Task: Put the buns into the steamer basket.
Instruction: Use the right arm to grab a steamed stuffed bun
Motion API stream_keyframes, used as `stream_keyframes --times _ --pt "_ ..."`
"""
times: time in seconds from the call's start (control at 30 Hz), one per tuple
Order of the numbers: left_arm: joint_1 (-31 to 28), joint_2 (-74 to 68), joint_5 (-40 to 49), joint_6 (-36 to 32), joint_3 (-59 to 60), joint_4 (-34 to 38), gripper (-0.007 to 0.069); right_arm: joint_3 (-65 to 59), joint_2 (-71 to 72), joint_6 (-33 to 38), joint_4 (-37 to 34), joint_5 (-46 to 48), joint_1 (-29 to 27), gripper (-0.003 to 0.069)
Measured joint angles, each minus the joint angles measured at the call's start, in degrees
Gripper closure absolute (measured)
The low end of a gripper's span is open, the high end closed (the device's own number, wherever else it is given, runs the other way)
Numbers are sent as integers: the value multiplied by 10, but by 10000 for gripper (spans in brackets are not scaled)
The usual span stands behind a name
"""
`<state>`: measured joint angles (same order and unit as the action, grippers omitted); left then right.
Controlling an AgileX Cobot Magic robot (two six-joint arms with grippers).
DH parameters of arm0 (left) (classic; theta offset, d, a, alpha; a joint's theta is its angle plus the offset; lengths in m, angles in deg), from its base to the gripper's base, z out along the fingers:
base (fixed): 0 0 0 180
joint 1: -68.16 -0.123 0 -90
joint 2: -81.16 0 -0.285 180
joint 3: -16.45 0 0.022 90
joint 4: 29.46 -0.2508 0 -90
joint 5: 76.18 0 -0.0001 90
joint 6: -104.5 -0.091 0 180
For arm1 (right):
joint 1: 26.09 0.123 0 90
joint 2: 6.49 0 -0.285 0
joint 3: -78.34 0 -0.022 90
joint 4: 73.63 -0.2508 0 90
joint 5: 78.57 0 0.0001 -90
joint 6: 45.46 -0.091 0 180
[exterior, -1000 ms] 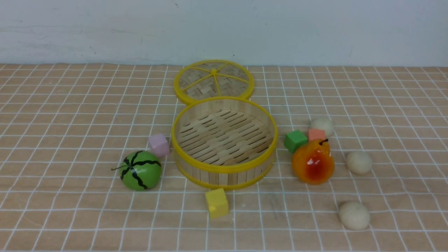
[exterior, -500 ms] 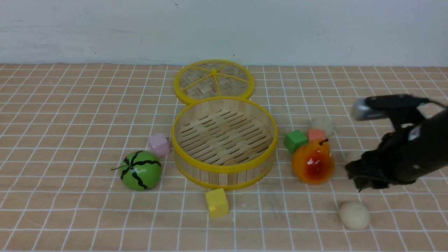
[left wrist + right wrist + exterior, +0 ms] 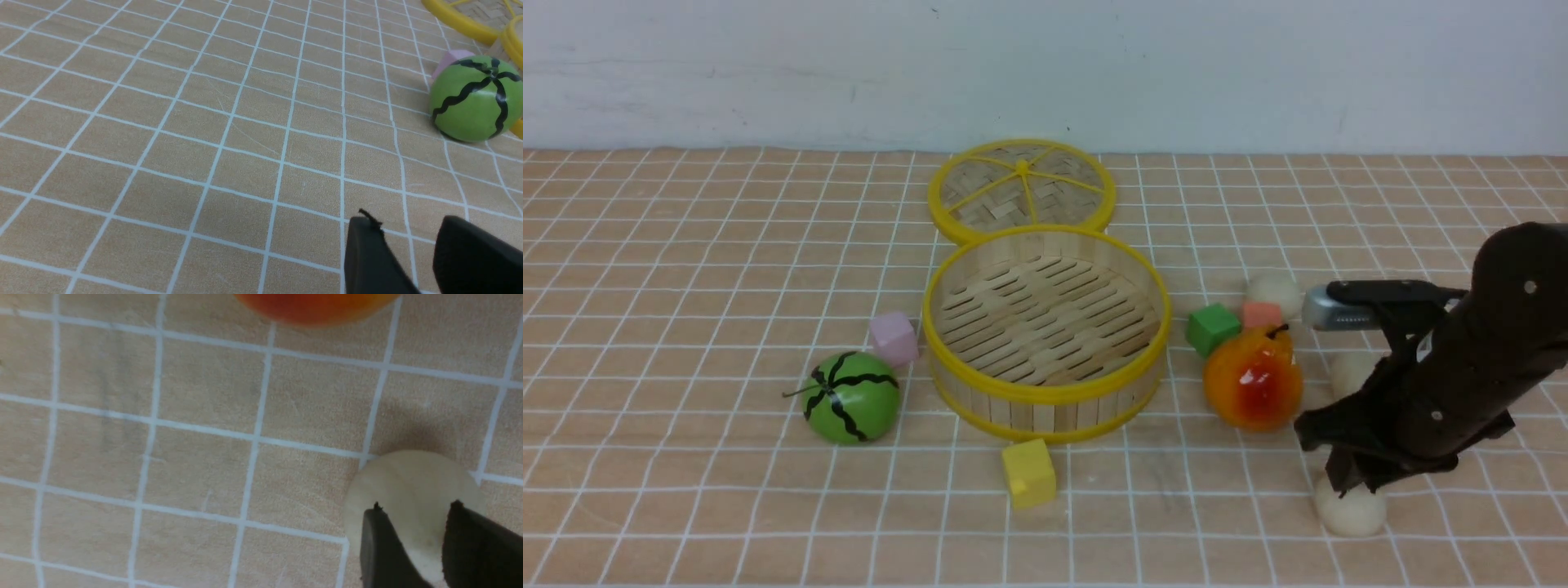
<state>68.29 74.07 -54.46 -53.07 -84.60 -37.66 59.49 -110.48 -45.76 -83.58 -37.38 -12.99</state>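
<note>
Three cream-white buns lie right of the steamer basket [image 3: 1045,394], which holds nothing: a far bun [image 3: 1274,291], a middle bun [image 3: 1347,369] partly behind my right arm, and a near bun [image 3: 1354,514]. My right gripper [image 3: 1346,480] hangs just over the near bun. In the right wrist view this gripper [image 3: 416,506] has its jaws a little apart above the bun [image 3: 404,482], the gap narrower than the bun. My left gripper [image 3: 408,220] shows only in its wrist view, jaws slightly apart, holding nothing, over bare cloth.
An orange-red pear [image 3: 1252,378], a green cube [image 3: 1213,328] and an orange cube [image 3: 1261,314] crowd the buns. The woven lid [image 3: 1021,189] lies behind the basket. A toy watermelon [image 3: 851,398], pink cube [image 3: 894,337] and yellow cube [image 3: 1028,472] stand left and in front.
My right arm came into view from the right, then moved down and towards the front, from near the middle bun to over the near bun. The objects have not moved.
</note>
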Motion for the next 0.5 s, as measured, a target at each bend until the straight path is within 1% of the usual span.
stream_keyframes --times 0.13,0.23,0.3,0.33,0.37,0.4,0.43,0.5 --pt "0 0 0 0 0 0 386 0 -22 -6 9 -1 0 427" --pt "0 0 0 0 0 0 386 1 -24 -6 9 -4 0 449" --pt "0 0 0 0 0 0 386 2 -25 -6 9 -5 0 513" --pt "0 0 0 0 0 0 386 2 -25 -6 9 -5 0 521" --pt "0 0 0 0 0 0 386 2 -25 -6 9 -5 0 589" --pt "0 0 0 0 0 0 386 2 -25 -6 9 -5 0 606" --pt "0 0 0 0 0 0 386 2 -24 -6 9 -3 0 650" --pt "0 0 0 0 0 0 386 3 -21 -6 10 4 0 657"
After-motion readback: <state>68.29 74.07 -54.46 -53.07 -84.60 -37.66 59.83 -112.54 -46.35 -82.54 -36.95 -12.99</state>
